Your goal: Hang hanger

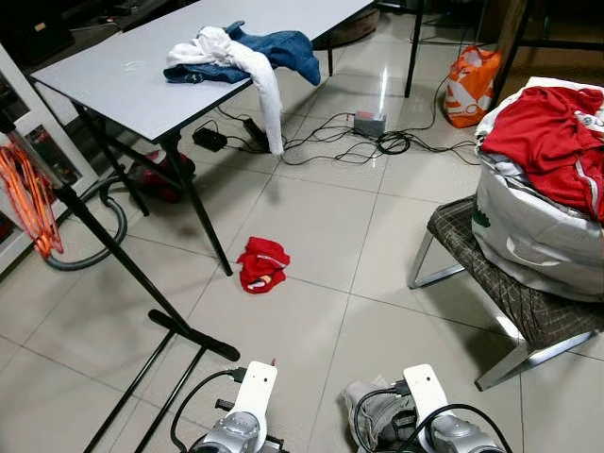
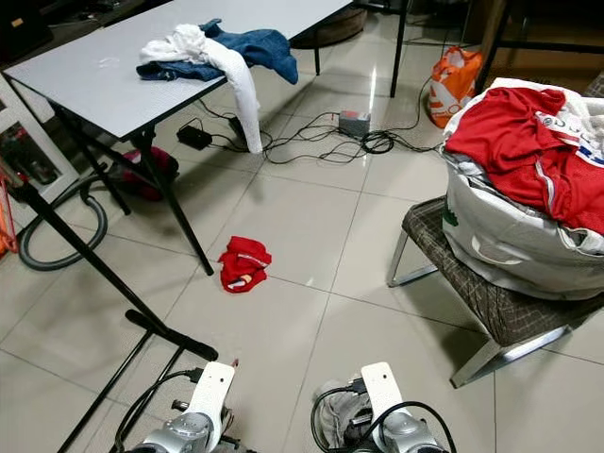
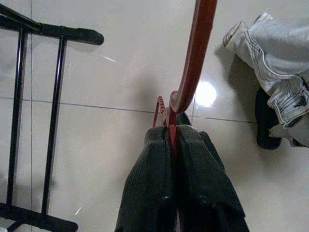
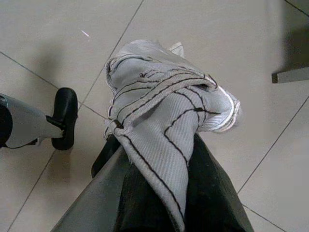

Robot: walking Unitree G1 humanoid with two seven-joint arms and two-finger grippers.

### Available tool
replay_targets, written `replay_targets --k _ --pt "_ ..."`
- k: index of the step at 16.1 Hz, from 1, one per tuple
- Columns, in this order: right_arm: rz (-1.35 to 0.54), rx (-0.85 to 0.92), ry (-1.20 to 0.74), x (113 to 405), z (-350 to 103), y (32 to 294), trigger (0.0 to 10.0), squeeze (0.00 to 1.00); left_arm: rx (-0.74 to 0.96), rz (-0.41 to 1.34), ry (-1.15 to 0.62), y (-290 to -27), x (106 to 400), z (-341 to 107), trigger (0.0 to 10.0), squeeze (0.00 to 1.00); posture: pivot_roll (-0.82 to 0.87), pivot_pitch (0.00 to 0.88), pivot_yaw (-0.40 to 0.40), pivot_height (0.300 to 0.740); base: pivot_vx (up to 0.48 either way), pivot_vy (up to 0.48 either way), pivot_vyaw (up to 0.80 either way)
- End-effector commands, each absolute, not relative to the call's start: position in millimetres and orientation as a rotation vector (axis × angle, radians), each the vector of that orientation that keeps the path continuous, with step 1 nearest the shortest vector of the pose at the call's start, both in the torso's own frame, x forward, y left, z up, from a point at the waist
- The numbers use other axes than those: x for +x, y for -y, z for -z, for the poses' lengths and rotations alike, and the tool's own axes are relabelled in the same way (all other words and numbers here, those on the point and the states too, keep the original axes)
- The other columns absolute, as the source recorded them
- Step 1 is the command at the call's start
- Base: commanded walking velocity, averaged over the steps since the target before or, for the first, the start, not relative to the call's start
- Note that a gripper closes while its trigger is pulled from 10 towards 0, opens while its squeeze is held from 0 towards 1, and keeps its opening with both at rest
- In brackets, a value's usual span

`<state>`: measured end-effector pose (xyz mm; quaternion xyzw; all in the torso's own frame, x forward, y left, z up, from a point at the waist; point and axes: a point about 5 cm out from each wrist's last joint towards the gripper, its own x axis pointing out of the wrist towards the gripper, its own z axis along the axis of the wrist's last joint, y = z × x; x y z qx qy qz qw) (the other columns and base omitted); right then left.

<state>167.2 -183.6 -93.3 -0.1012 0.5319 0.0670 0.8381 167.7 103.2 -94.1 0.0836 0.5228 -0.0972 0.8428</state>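
Note:
In the left wrist view my left gripper [image 3: 173, 129] is shut on a red plastic hanger [image 3: 195, 53], whose arm runs away from the fingers above the tiled floor. My right gripper [image 4: 159, 145] is shut on a grey garment with dark stripes [image 4: 164, 96], bunched over its fingers; the same cloth shows by my right arm [image 1: 376, 415]. Both arms sit low at the bottom of the eye views. A black clothes rack [image 1: 113, 255] stands at my left, its foot [image 1: 193, 338] just ahead of my left arm. Orange hangers [image 1: 28, 198] hang on it.
A grey table [image 1: 113, 85] at the left back holds blue and white clothes [image 1: 241, 52]. A red cloth [image 1: 262, 264] lies on the floor. At the right a chair [image 1: 510, 293] carries a white bag of clothes [image 1: 543, 226]. Cables [image 1: 349, 137] and a vacuum hose [image 1: 109, 222] lie on the tiles.

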Motion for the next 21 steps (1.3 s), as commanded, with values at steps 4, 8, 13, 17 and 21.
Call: replay_targets --k 4,8,13,17,21 --pt "-0.131 -0.198 -1.096 173.0 91.1 180.0 0.0 0.0 0.162 0.237 -1.137 -90.9 153.2 98.6 10.0 0.0 -0.11 0.0 0.131 0.74 0.0 0.0 0.41" --pt "-0.12 -0.173 -1.111 169.2 92.8 179.9 0.0 0.0 -0.088 0.059 -1.172 -87.7 145.7 100.9 10.0 0.0 -0.11 0.0 0.121 0.74 0.0 0.0 0.41" --pt "-0.157 -0.266 -1.098 179.1 85.4 201.0 0.0 0.0 -0.036 0.097 -1.177 -81.5 143.3 100.9 10.0 0.0 -0.12 0.0 0.063 0.74 0.0 0.0 0.41" --pt "-0.16 -0.307 -1.124 162.6 87.0 226.4 0.0 0.0 -0.046 0.098 -1.185 -74.3 139.8 100.9 10.0 0.0 -0.13 0.0 -0.014 0.74 0.0 0.0 0.3" --pt "-0.216 -0.385 -1.132 158.9 85.9 235.5 0.0 0.0 -0.036 0.095 -1.193 -70.2 138.5 100.6 10.0 0.0 -0.11 0.0 -0.022 0.74 0.0 0.0 0.0"
